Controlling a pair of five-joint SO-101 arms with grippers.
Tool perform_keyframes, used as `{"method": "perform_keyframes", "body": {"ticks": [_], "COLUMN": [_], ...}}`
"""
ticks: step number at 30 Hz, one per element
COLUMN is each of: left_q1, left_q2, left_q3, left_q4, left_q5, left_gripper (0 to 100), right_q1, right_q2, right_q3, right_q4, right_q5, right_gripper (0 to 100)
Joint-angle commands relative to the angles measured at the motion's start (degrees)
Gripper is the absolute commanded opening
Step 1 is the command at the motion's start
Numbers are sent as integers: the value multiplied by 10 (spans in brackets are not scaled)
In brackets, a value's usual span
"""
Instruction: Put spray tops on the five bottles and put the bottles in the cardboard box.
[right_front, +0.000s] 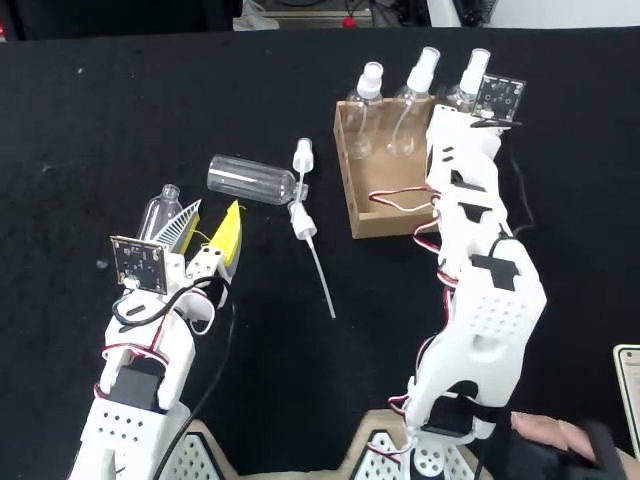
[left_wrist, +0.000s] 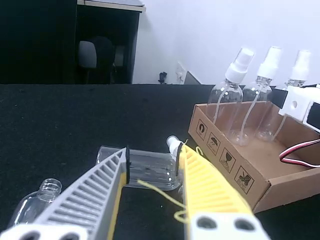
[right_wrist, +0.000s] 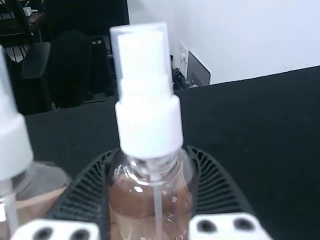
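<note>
The cardboard box (right_front: 381, 219) (left_wrist: 227, 164) holds three clear bottles with spray tops (right_front: 369, 84) (right_front: 423, 68). My right gripper (right_front: 466, 102) (right_wrist: 150, 167) reaches over the box and is shut on the rightmost bottle (right_wrist: 148, 190) (right_front: 474, 68), a black finger on each side. My left gripper (right_front: 212, 215) (left_wrist: 152, 160) is open low over the table. Beyond its tips a capless bottle (right_front: 250, 180) (left_wrist: 150, 170) lies on its side. Another capless bottle (right_front: 158, 212) (left_wrist: 35, 205) lies beside the white finger. Two loose spray tops (right_front: 303, 157) (right_front: 303, 222) lie between the bottles and the box.
The long dip tube (right_front: 324, 278) of one loose spray top stretches toward the table's front. A red-and-white cable (right_front: 395, 197) hangs over the box's front. A pale object (right_front: 630, 385) sits at the right edge. Open black tabletop lies at the far left.
</note>
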Motion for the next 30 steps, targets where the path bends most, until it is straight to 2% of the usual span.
{"method": "perform_keyframes", "body": {"ticks": [1,9,30], "left_q1": [3,3,3], "left_q2": [-4,-5,-5], "left_q3": [13,13,13], "left_q4": [-5,-5,-5], "left_q5": [-6,-6,-7], "left_gripper": [166,166,166], "right_q1": [-8,-8,-7], "right_q2": [-5,-5,-5], "right_q3": [-30,-29,-27], "right_q4": [-18,-13,-13], "right_q5": [8,8,5], "right_gripper": [82,268,273]}}
